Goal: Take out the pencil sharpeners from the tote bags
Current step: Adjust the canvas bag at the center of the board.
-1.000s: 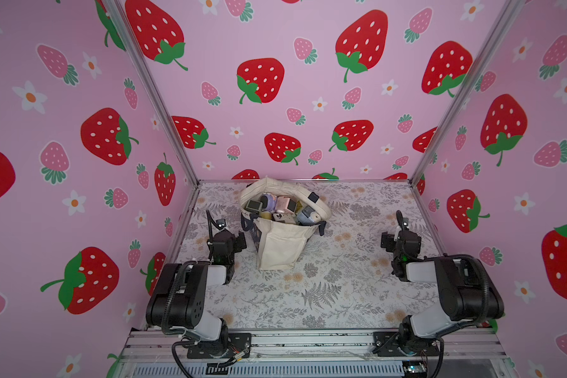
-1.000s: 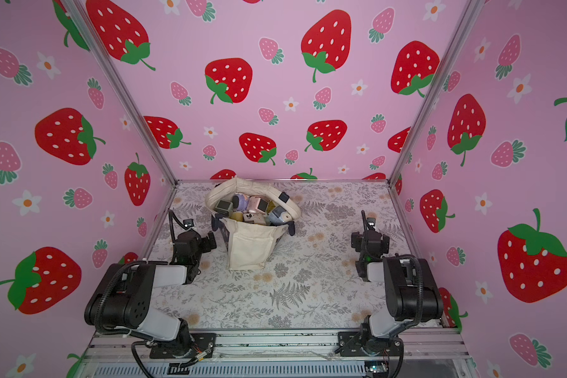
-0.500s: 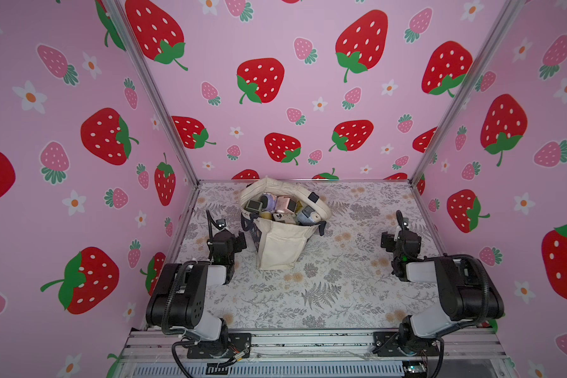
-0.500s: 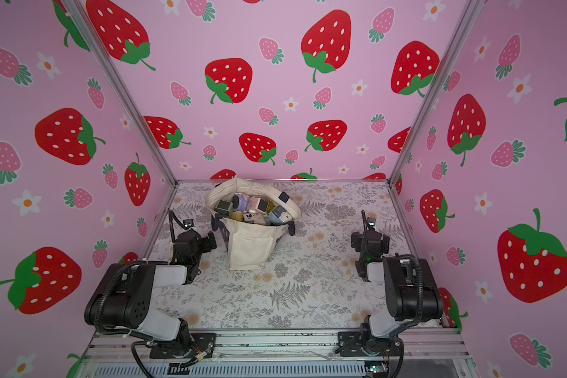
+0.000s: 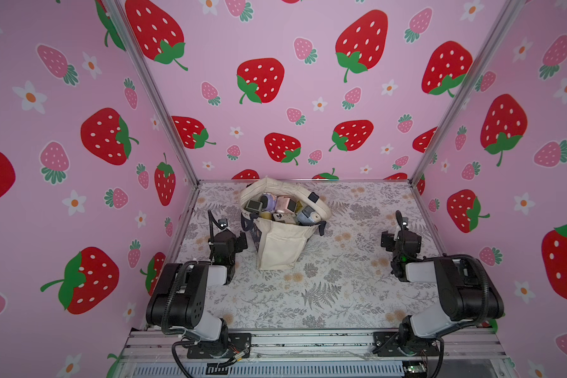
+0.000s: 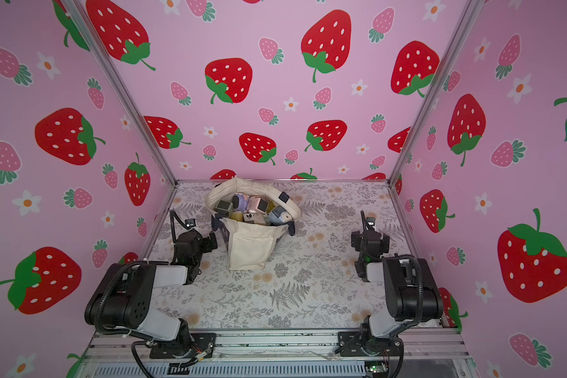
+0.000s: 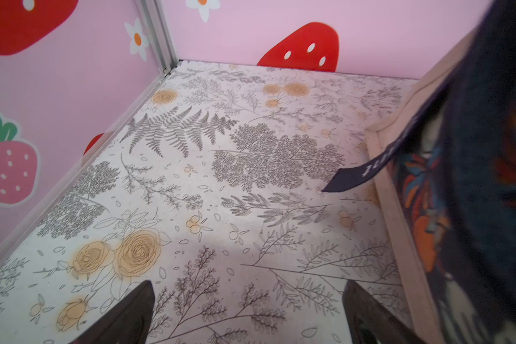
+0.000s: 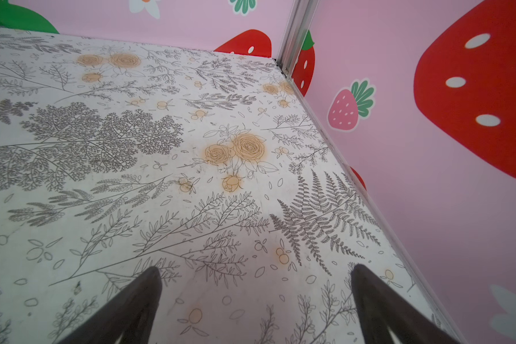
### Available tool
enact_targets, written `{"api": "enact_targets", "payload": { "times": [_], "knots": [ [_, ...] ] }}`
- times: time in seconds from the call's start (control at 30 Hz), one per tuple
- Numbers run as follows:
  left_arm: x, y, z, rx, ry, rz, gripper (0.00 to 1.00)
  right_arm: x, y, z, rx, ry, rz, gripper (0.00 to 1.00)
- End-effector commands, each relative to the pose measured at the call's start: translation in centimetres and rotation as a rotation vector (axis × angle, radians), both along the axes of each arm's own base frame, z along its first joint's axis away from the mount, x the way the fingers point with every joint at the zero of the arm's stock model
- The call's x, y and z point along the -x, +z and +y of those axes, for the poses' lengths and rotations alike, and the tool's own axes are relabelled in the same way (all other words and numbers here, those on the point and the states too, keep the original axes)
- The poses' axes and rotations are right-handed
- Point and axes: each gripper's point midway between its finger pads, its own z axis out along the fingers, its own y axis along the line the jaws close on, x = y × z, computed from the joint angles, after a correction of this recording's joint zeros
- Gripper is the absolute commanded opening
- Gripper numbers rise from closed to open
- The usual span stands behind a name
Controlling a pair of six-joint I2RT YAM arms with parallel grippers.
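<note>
The tote bag [image 5: 280, 243] stands upright toward the back of the table [image 5: 324, 294], left of centre, with its rear rim close to the back wall [image 5: 308, 98]. Its mouth gapes wide, and the pencil sharpeners [image 5: 283, 207] are piled inside up to the rim in purple, pink, blue, grey-green and cream; none lies out on the table. In both top views the cream front panel faces the robot and a navy handle [image 6: 291, 229] hangs off the bag's right corner. The left end effector [image 7: 248, 289] sits low just beside the bag's left side with its jaws spread wide and only bare table between them, gripping nothing. In the left wrist view the dark floral panel [image 7: 474, 178] and its cream seam edge [image 7: 399, 238] crowd one side of the picture, and a navy strap end [image 7: 364, 175] droops to the table ahead of the jaws. The strip between the bag and the left wall [image 5: 79, 196] is narrow, and the left arm fills much of it. The right end effector [image 8: 256, 268] is well apart from the bag, near the right wall [image 8: 429, 208] and its aluminium corner post [image 8: 295, 32], jaws likewise wide and empty. Bare table stretches in front of the bag down to the front rail [image 5: 308, 340], and from the bag across to the right arm.
</note>
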Motion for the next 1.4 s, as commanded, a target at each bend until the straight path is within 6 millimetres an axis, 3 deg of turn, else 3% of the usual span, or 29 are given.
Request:
{"api": "enact_targets", "payload": {
  "times": [0.0, 0.17, 0.23, 0.33, 0.37, 0.53, 0.6, 0.67, 0.77, 0.97, 1.17, 1.37],
  "knots": [
    [0.6, 3.9, 0.2, -0.045, 0.031, -0.118, 0.99, 0.1, 1.7, 0.0, 0.038, -0.008, -0.072, 0.99],
    [2.8, 11.9, 0.8, 0.049, 0.084, -0.206, 0.99, 0.3, 1.8, 0.1, 0.043, -0.008, -0.081, 0.99],
    [3.9, 14.1, 1.3, 0.060, 0.112, -0.210, 0.99, 0.7, 2.2, 0.3, 0.046, 0.001, -0.109, 0.99],
    [6.3, 14.7, 3.2, 0.200, 0.283, -0.235, 0.99, 1.5, 5.0, 0.6, 0.122, -0.038, -0.129, 0.99],
    [6.8, 14.6, 3.3, 0.245, 0.299, -0.255, 0.99, 1.6, 7.0, 1.2, 0.125, -0.021, -0.146, 0.99],
    [9.3, 15.5, 3.3, 0.447, 0.326, -0.373, 0.99, 4.5, 14.1, 1.2, -0.130, -0.060, -0.287, 0.99],
    [10.2, 15.7, 2.9, 0.514, 0.301, -0.421, 0.99, 6.1, 16.2, 1.0, -0.239, -0.067, -0.360, 0.99],
    [10.5, 17.5, 1.4, 0.552, 0.184, -0.495, 1.00, 7.4, 17.3, 1.5, -0.355, -0.038, -0.430, 0.99],
    [10.4, 19.3, -0.8, 0.561, 0.070, -0.409, 0.93, 8.0, 19.4, 4.5, -0.421, 0.151, -0.450, 0.99],
    [8.2, 20.0, -3.5, 0.576, -0.014, -0.147, 0.88, 5.6, 18.8, 10.2, -0.596, 0.356, -0.200, 0.97],
    [7.1, 20.7, -4.4, 0.600, -0.025, -0.046, 0.78, 2.4, 16.4, 17.1, -0.658, 0.524, 0.103, 0.94],
    [6.8, 22.1, -5.3, 0.634, -0.051, -0.003, 0.73, -0.6, 14.2, 21.8, -0.657, 0.568, 0.297, 0.91]
  ]
}}
